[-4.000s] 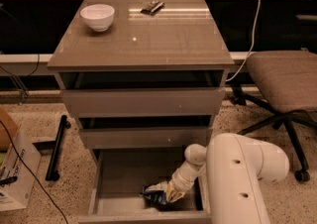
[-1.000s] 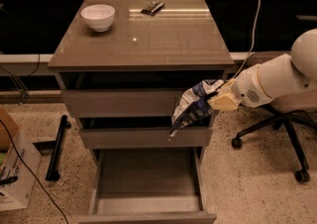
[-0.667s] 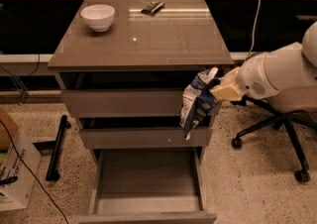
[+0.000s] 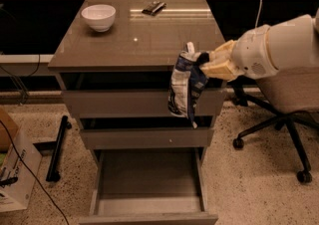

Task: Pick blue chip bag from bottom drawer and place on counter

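My gripper (image 4: 203, 61) is shut on the top of the blue chip bag (image 4: 184, 87). The bag hangs down from it in the air, in front of the counter's right front edge and the top drawer. The white arm reaches in from the right. The counter (image 4: 144, 35) is a glossy grey-brown slab just behind and left of the bag. The bottom drawer (image 4: 147, 183) stands pulled open below, its grey floor bare.
A white bowl (image 4: 98, 16) sits at the counter's back left and a small flat dark item (image 4: 153, 7) at the back middle. An office chair (image 4: 284, 114) stands to the right. A cardboard box (image 4: 12, 169) and a black bar (image 4: 57, 147) lie on the floor at left.
The gripper has lifted the bag out of the bottom drawer and raised it to the level of the counter's front edge. The drawer floor is now bare.
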`<state>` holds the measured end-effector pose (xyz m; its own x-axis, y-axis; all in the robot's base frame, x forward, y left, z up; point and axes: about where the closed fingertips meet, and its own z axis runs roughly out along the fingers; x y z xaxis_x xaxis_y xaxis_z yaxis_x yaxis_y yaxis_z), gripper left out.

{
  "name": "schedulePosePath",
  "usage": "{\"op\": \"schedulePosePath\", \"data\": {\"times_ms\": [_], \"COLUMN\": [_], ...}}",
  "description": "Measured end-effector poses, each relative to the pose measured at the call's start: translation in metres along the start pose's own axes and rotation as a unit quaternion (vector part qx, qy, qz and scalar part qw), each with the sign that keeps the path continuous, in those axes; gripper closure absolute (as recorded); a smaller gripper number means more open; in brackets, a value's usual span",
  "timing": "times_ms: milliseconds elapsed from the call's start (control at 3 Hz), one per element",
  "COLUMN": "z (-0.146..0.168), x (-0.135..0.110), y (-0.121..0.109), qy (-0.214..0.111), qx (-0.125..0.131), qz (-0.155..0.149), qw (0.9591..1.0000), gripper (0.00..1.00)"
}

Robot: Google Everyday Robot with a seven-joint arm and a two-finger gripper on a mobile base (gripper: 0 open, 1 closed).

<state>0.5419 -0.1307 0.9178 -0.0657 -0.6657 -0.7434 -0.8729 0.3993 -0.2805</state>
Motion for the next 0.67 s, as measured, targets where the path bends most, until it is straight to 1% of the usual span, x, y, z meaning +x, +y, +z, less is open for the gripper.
{"op": "schedulePosePath", "data": {"times_ms": [333, 667], "z": [-0.007, -0.008], "x": [-0.046, -0.09], "y": [-0.008, -0.028], "qy": [-0.054, -0.1], "qx": [0.013, 0.031], "qz": [-0.048, -0.076], "qw": [0.9973, 0.9916], "gripper": [1.0, 1.0]}}
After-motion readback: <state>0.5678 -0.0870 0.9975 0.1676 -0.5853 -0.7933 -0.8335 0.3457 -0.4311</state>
